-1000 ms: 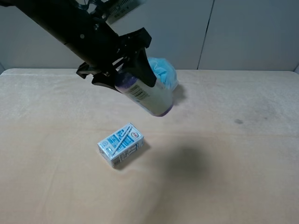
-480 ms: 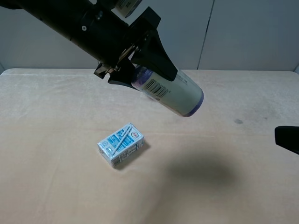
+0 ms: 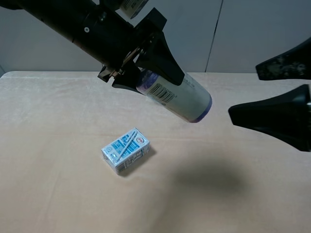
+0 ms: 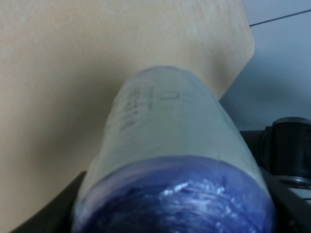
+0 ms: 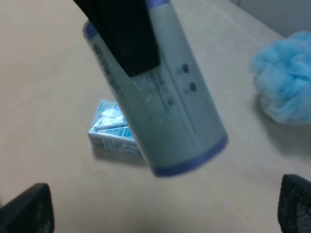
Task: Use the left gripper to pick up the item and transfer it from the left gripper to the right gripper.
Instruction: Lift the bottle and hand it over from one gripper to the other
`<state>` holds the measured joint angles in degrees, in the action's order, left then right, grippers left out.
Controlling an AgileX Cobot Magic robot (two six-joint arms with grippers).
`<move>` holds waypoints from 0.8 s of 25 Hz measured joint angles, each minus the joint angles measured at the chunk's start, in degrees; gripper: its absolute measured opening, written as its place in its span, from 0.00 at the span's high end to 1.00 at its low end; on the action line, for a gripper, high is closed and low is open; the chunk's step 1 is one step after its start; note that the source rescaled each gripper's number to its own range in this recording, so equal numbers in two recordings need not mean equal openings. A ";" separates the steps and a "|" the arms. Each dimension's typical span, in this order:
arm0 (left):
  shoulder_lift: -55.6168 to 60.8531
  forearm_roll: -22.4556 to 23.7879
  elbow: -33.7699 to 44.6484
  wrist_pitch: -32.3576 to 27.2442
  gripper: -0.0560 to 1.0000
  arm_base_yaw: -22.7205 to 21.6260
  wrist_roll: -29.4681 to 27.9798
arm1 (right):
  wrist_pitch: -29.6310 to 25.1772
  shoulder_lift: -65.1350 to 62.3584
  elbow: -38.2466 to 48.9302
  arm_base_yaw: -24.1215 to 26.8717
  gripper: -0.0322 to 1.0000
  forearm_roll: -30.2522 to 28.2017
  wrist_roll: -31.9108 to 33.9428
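The left gripper (image 3: 154,73), a black clamp on a bulky black arm reaching in from the far left, is closed tight on the item (image 3: 181,97) — a small cream-white cylindrical container with purple ends and a barcode label. It grips the container at its upper, far-left end. One black finger lies along the top of the cylinder, and the barcode faces the near side. The container hangs tilted above the middle of the beige table (image 3: 58,121), clear of the surface, with its free purple end pointing down and to the right.

The right gripper (image 3: 244,90), a black clamp entering from the right edge, is spread wide and has nothing in its grasp. Its two fingertips point left toward the container's lower end; they are near it but not touching, and a strip of bare table shows between them in the high view. In the right wrist view the container lies straight ahead, between the two dark fingertips.

A blue-and-white drink carton (image 3: 125,150) lies on the table below and to the left of the held container, on the near side and well apart from both clamps. A soft dark shadow (image 3: 209,172) falls on the table to the carton's right. A fluffy light-blue mesh puff (image 5: 284,80) rests on the table beyond the container — only the right wrist view shows it.
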<state>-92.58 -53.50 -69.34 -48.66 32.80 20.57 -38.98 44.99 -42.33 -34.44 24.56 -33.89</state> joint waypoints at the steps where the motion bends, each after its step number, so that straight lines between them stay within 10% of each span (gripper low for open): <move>1: 0.00 0.00 0.00 0.00 0.95 0.00 0.00 | 1.26 1.59 -0.07 -0.92 0.00 -0.10 -0.35; 20: 0.00 0.00 0.00 0.05 0.95 0.00 0.13 | 20.51 21.11 -0.12 -7.32 0.00 -0.68 -5.05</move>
<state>-92.58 -53.50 -69.34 -48.61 32.80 20.70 -18.48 66.09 -42.45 -41.76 23.88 -38.94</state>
